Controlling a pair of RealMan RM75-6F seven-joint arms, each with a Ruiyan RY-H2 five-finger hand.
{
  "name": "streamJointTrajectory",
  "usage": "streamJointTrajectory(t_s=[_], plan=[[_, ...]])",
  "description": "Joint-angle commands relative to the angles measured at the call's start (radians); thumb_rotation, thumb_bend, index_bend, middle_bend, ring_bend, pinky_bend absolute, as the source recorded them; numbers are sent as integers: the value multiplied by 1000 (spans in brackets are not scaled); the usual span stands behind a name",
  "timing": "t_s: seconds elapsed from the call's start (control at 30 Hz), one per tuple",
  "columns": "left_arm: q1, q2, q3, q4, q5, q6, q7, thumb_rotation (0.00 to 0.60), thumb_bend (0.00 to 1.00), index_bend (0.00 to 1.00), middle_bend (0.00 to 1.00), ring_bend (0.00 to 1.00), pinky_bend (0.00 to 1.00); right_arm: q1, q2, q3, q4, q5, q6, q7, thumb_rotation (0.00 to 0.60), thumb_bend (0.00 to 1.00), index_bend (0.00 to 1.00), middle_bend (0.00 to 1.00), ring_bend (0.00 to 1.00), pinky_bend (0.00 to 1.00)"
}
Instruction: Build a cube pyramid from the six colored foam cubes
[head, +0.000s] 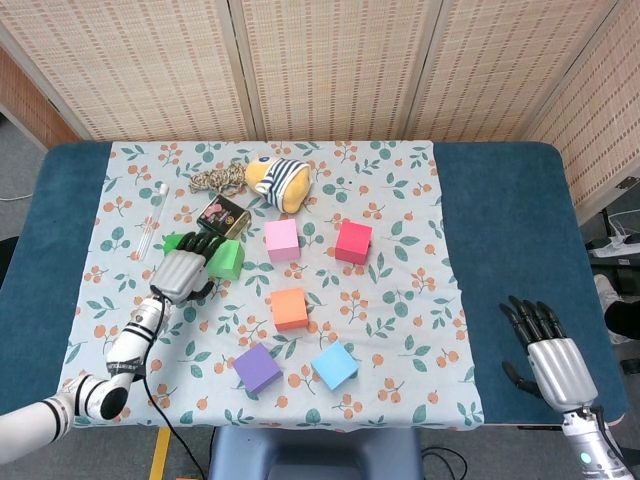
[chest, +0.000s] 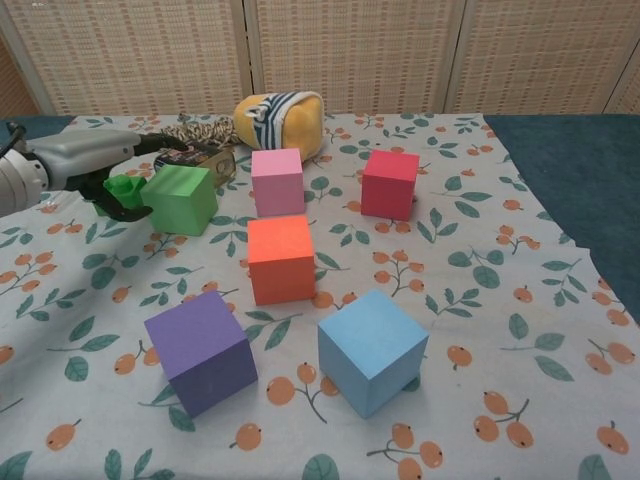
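Observation:
Six foam cubes lie apart on the floral cloth (head: 400, 300): green (head: 231, 262) (chest: 182, 198), pink (head: 282, 240) (chest: 277, 181), red (head: 353, 241) (chest: 390, 183), orange (head: 289, 308) (chest: 281, 258), purple (head: 258, 368) (chest: 200, 350) and blue (head: 334, 365) (chest: 371, 350). My left hand (head: 185, 268) (chest: 88, 160) reaches over the green cube's left side. Its dark fingers (chest: 165, 143) lie above the cube's far top edge and the thumb curls by its left face. I cannot see a firm grip. My right hand (head: 548, 352) hovers with fingers spread over the blue table at the front right.
A green toy brick (chest: 124, 188) sits just left of the green cube, partly hidden by my left hand. Behind it are a dark small box (head: 222, 214), a clear tube (head: 152, 215), a cord bundle (head: 215, 180) and a striped yellow plush (head: 278, 180).

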Motion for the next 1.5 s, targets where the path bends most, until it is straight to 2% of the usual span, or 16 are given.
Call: streamJointTrajectory(t_s=[0.03,0.23,0.43,0.57,0.7,0.87,0.97,1.1,1.33,1.5], plan=[[-36,-37,-2,53,-36,-30,35,600,398,0,0,0,57,2,0,3,0,7,-5,1,600,239,0,0,0,0],[-71,-68,3,109,-62,-52,63,600,398,0,3,0,57,6,1,8,1,20,-16,1,600,239,0,0,0,0],[-96,-91,8,164,-80,-74,59,600,403,0,58,0,52,7,3,7,-3,24,-21,-5,600,239,0,0,0,0],[-94,-94,13,175,-70,-55,39,600,394,0,217,18,52,6,3,8,-5,26,-21,-6,600,239,0,0,0,0],[-86,-96,20,180,-32,-8,-3,600,386,0,448,129,46,6,3,6,-5,23,-22,-6,600,238,0,0,0,0],[-77,-89,28,170,-1,24,-48,600,387,0,576,187,38,4,6,0,-10,11,-16,-2,600,238,0,0,0,0],[-59,-55,39,105,27,59,-72,600,385,0,620,211,37,1,9,-2,-13,6,-10,5,600,238,0,0,0,0],[-5,36,77,-61,89,147,-64,600,384,0,660,241,37,1,13,-9,-14,-7,-10,13,600,239,0,0,0,0],[113,165,149,-362,93,276,49,600,384,0,719,300,42,1,26,-37,-21,-52,-10,31,600,238,0,0,0,0],[161,177,186,-456,50,320,182,600,383,0,721,302,43,0,36,-60,-25,-94,-4,49,600,239,0,0,0,0]])
